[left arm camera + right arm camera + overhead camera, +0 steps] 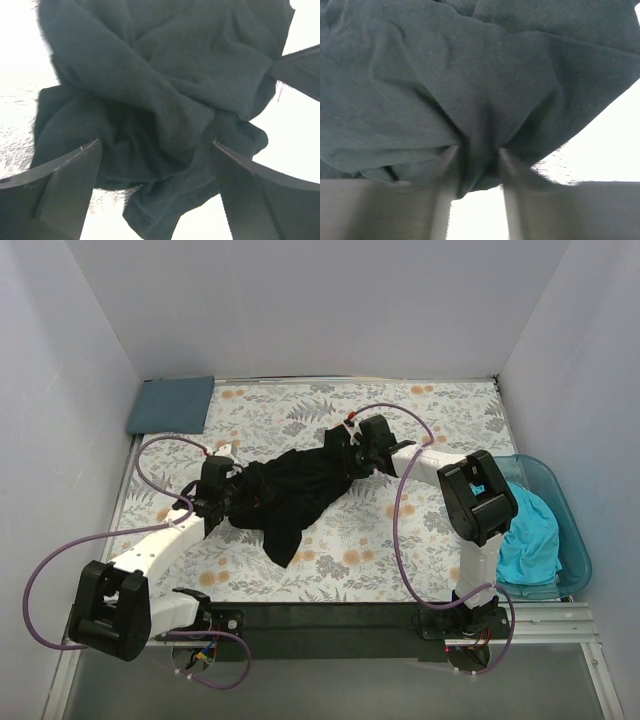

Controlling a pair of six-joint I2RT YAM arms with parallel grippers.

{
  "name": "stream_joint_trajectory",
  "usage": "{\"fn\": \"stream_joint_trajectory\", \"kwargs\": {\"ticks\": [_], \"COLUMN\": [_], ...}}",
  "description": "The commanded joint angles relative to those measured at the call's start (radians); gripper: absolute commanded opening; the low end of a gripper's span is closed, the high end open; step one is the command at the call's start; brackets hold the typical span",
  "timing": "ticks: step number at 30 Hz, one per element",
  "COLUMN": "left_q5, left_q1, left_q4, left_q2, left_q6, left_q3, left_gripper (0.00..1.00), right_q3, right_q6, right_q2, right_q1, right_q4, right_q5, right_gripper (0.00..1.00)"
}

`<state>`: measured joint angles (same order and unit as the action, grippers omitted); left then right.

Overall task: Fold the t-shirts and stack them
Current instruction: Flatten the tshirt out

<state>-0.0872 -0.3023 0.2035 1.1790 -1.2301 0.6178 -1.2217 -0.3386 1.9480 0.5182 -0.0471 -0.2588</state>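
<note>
A black t-shirt (295, 490) lies crumpled in the middle of the table, one end trailing toward the near edge. My right gripper (345, 455) is at its far right end and, in the right wrist view, is shut (477, 155) on a fold of the black cloth (470, 90). My left gripper (233, 492) is at the shirt's left end. Its fingers (70, 185) stand wide apart, with the bunched black cloth (150, 100) between and beyond them. A slate blue-grey t-shirt (171, 405) lies folded at the far left corner. A turquoise t-shirt (530, 535) lies in the tub.
The translucent teal tub (563, 502) stands on the table at its right edge, beside the right arm's elbow (480, 498). The floral table cloth (400, 560) covers the table. White walls close in at the back and both sides. Purple cables loop beside both arms.
</note>
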Motion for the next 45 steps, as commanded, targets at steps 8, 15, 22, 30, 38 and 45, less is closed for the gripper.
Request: {"fn": "stream_joint_trajectory", "kwargs": {"ticks": [8, 15, 22, 30, 38, 45], "left_q5": [0.147, 0.331, 0.385, 0.356, 0.366, 0.304], "left_q1": [-0.032, -0.026, -0.026, -0.026, -0.023, -0.003], "left_q4": [-0.039, 0.094, 0.275, 0.428, 0.211, 0.060], "left_q2": [0.019, -0.073, -0.185, -0.213, 0.073, 0.511], "left_q6": [0.030, 0.127, 0.193, 0.250, 0.360, 0.333], "left_q3": [0.095, 0.255, 0.483, 0.721, 0.666, 0.913], "left_gripper": [0.00, 0.00, 0.00, 0.00, 0.00, 0.37], "right_q3": [0.040, 0.064, 0.013, -0.122, -0.131, -0.264], "right_q6": [0.049, 0.121, 0.188, 0.214, 0.208, 0.207], "right_q2": [-0.110, -0.416, -0.678, -0.844, -0.693, -0.381], "right_q1": [-0.023, -0.095, -0.104, -0.103, -0.106, -0.142], "right_q4": [0.009, -0.161, -0.336, -0.468, -0.448, -0.364], "right_q5": [0.095, 0.254, 0.336, 0.325, 0.430, 0.521], "right_gripper": [0.01, 0.01, 0.01, 0.01, 0.02, 0.36]}}
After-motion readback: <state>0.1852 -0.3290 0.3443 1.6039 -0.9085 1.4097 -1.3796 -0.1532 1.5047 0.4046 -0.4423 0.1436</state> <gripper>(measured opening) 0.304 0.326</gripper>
